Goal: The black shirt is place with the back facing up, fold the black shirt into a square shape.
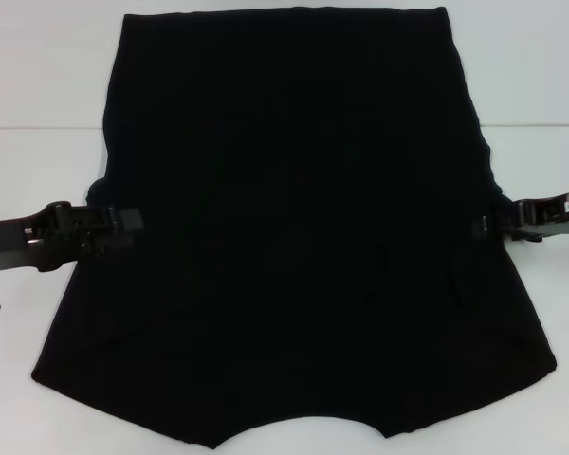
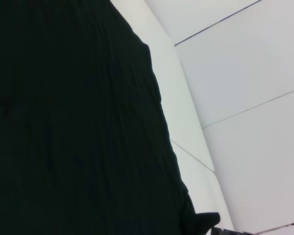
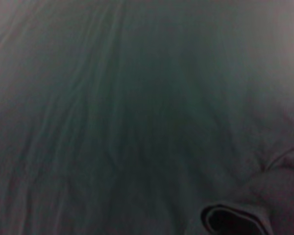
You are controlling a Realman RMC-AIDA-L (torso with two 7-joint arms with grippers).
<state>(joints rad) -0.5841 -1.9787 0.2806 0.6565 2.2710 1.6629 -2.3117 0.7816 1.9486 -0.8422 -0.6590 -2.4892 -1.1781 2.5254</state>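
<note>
A large plain black cloth T-shirt [image 1: 294, 227] lies flat on the white table [image 1: 38, 85], sleeves seemingly folded in, lengthwise fold pending. Left gripper [image 1: 123, 226] at nine o'clock, right gripper [image 1: 484, 224] at three; jaw states indiscernible.

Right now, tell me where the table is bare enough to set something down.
Bare white table lies beyond the left gripper and beyond the right gripper, beside the black shirt. Smaller bare patches sit at both near corners. The middle is covered by the shirt, and each gripper crowds its side edge.
</note>
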